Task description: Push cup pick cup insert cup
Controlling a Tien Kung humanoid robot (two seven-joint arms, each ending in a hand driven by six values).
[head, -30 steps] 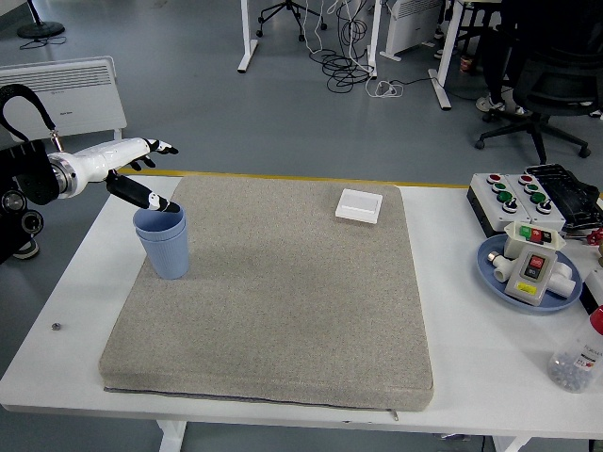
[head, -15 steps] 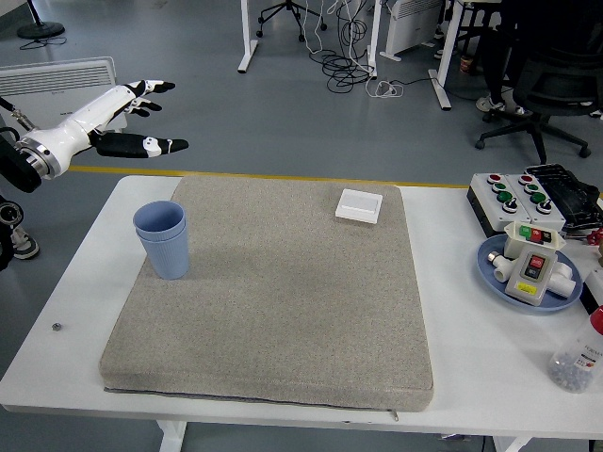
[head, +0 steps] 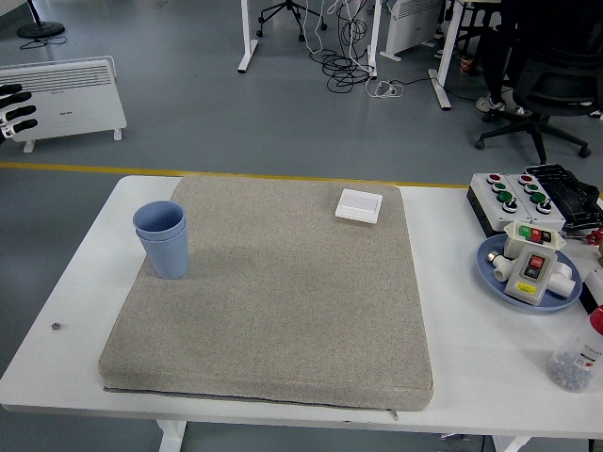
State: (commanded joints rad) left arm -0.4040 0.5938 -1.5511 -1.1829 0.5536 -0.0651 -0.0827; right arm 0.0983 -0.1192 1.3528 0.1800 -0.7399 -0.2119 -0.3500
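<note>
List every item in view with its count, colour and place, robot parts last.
cups: two nested, blue, upright at the mat's left edge
mat: one, grey, covering the table's middle
table: one, white
small tray: one, white, on the mat's far right part
button boxes: two, with red and green buttons, table's far right
plate: one, blue, holding a switch unit, right side
bottle: one, clear with red cap, right edge
heater: one, white, on the floor, far left
left hand: fingertips only, at the left edge, off the table
</note>
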